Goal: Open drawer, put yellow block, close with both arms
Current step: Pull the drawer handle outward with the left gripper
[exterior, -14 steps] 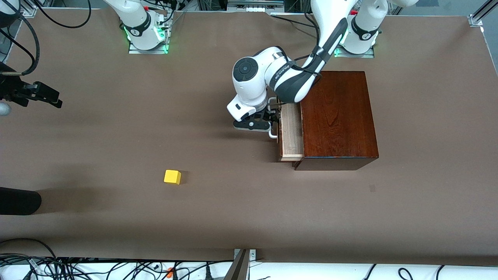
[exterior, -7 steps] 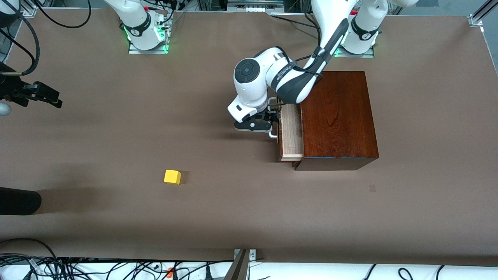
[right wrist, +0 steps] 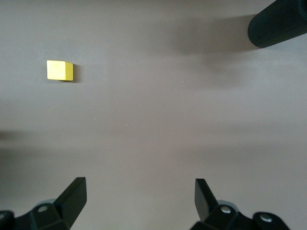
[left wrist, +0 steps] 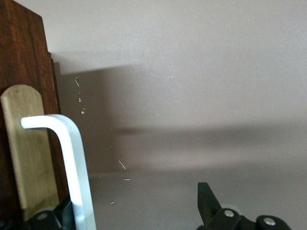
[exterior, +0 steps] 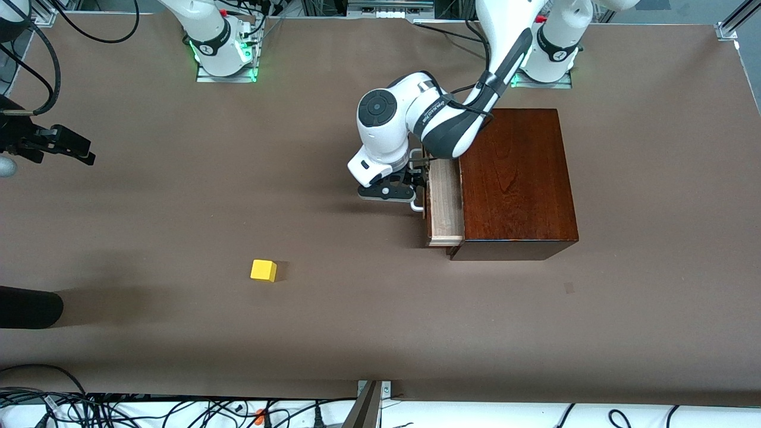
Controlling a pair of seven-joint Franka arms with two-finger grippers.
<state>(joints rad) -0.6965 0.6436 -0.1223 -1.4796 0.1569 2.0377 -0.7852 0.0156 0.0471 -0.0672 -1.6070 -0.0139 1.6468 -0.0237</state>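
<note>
Front view: left gripper (exterior: pixel 418 178) sits at the drawer (exterior: pixel 446 199) front, jaws spread wide, one finger either side of the white handle (left wrist: pixel 72 163), not clamping it. Drawer is partly out of the wooden box (exterior: pixel 516 181). Yellow block (exterior: pixel 263 270) lies on the counter (exterior: pixel 178 196), well apart toward the right arm's end. Right gripper (right wrist: pixel 139 201) hangs over bare counter, jaws open, holding nothing.
</note>
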